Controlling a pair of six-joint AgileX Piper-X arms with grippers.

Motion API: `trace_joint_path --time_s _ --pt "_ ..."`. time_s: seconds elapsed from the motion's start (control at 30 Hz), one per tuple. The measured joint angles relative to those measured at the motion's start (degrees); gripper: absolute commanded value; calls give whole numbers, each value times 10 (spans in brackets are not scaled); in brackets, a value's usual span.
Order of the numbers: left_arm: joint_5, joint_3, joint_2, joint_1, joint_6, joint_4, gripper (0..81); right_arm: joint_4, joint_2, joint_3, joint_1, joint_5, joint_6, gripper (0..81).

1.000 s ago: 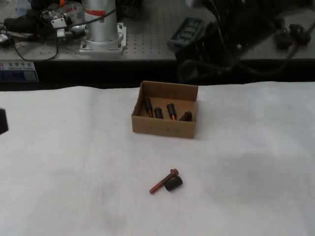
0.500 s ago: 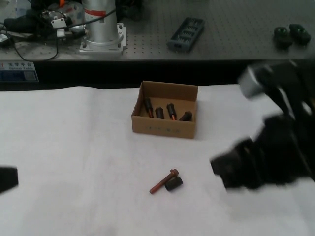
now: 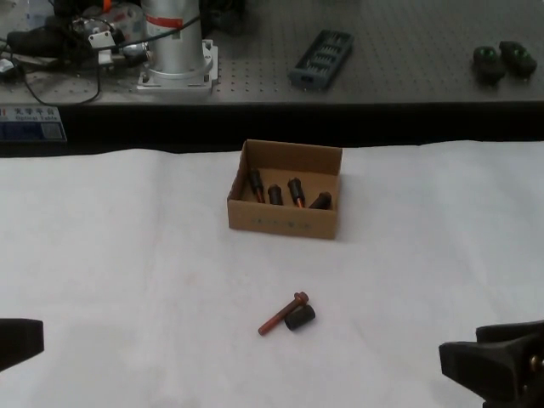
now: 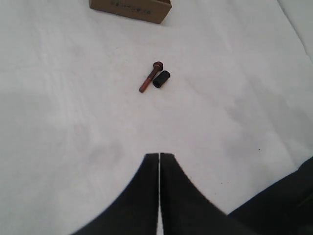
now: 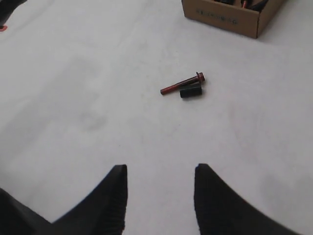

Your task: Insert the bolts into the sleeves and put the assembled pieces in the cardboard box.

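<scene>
loose red-brown metal bolt (image 3: 281, 314) lies flat on the white sheet (image 3: 127, 255), low centre of the high view, head end pointing up-right toward the box. short black cylindrical sleeve (image 3: 299, 317) lies on its side just beside the bolt's head end, on the bolt's right, apparently touching. bolt is not in the sleeve. same pair seen from the left wrist (bolt (image 4: 150, 77), sleeve (image 4: 161, 79)) and the right wrist (bolt (image 5: 182, 84), sleeve (image 5: 190, 91)).

small open brown cardboard box (image 3: 285, 223) sits above the pair, centre of the high view, well apart from them. inside: four dark assembled pieces (image 3: 274, 195) in a row, red-orange shanks showing on some.

left gripper (image 4: 159, 155): black fingers pressed together, nothing between them, above bare sheet, well short of the bolt. a dark part at the left edge of the high view, low down; can't tell what it is.

right gripper (image 5: 160, 169): fingers spread with a wide gap, holding nothing, above bare sheet. black fingers at the lower right corner of the high view (image 3: 497, 361).

top of the high view: grey perforated table (image 3: 255, 59), silver metal post (image 3: 174, 34) upper left, dark ribbed block (image 3: 321, 55) top centre.
</scene>
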Motion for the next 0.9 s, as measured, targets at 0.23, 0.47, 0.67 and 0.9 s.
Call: trace_joint_path --time_s 0.23,0.47,0.67,0.9 --pt "23 0 0 0 0 0 6 -81 124 -1 0 -32 133 256" --pt "31 0 0 0 0 0 6 -171 391 -104 -18 -114 256 256" --pt "31 0 -13 0 0 -2 6 -149 545 -204 -69 -180 326 289" --pt "31 0 -54 0 0 -10 6 -57 668 -315 -128 -187 369 289"
